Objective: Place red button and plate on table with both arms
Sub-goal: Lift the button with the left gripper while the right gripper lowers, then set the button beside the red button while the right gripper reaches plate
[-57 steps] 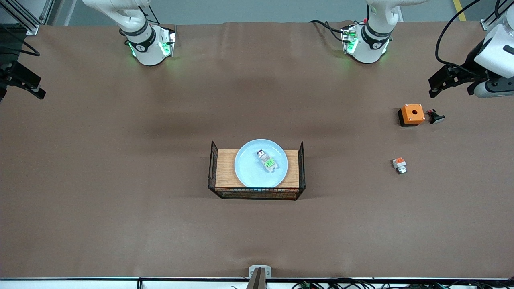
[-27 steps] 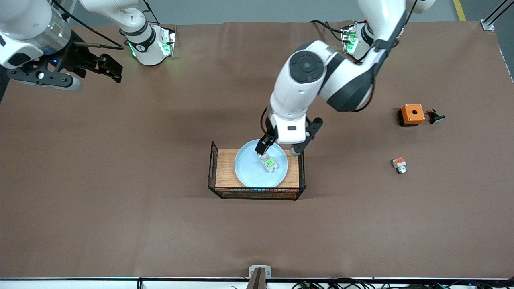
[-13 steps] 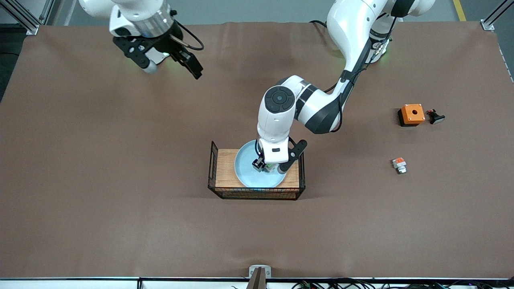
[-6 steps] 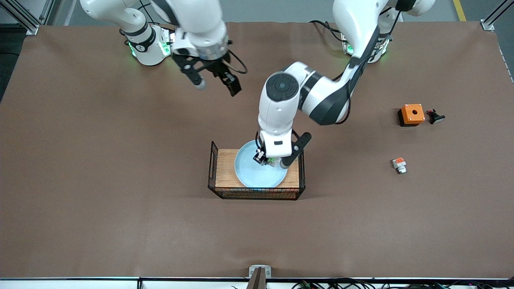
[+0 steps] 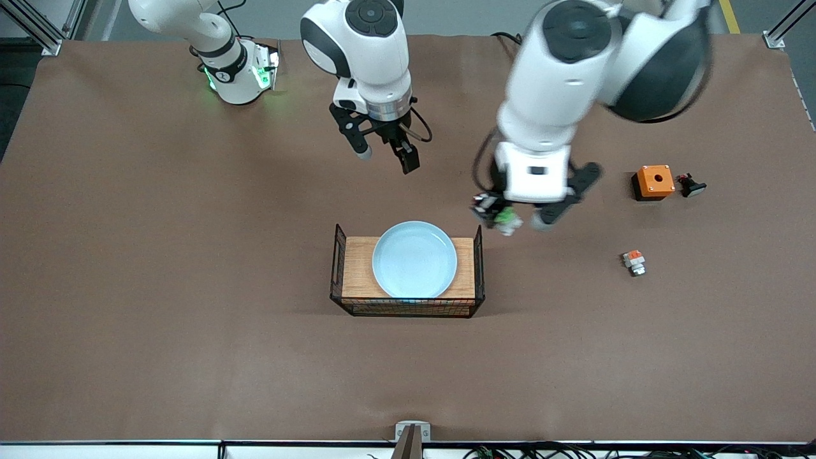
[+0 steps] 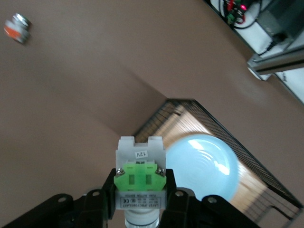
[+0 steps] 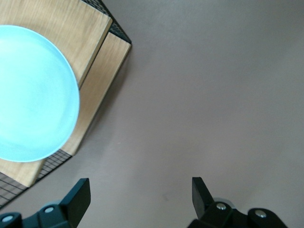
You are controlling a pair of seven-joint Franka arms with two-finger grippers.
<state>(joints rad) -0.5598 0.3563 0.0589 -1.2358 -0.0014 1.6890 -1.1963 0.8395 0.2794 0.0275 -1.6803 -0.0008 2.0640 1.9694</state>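
In the front view, the left gripper (image 5: 500, 218) is seen raised over bare table (image 5: 191, 255), just off the mesh end of the wooden board (image 5: 357, 268) toward the left arm's end. The red button (image 5: 507, 221) is clamped between its fingers, though the button appears small and partly hidden there. The plate (image 5: 414, 259) is seen resting on the wooden board inside the black wire mesh (image 5: 408, 308). The right gripper (image 5: 387, 155) is held over the table, fingers spread apart and holding nothing. An orange box (image 5: 655, 181) and a small orange-block part (image 5: 633, 262) are seen toward the left arm's end.

In the left wrist view, the red button (image 6: 140, 178) is shown gripped at its green block, with the plate (image 6: 202, 166) below on the board.

In the right wrist view, the fingers (image 7: 78, 197) are shown parted over bare table, the plate (image 7: 33, 95) lying apart from them.
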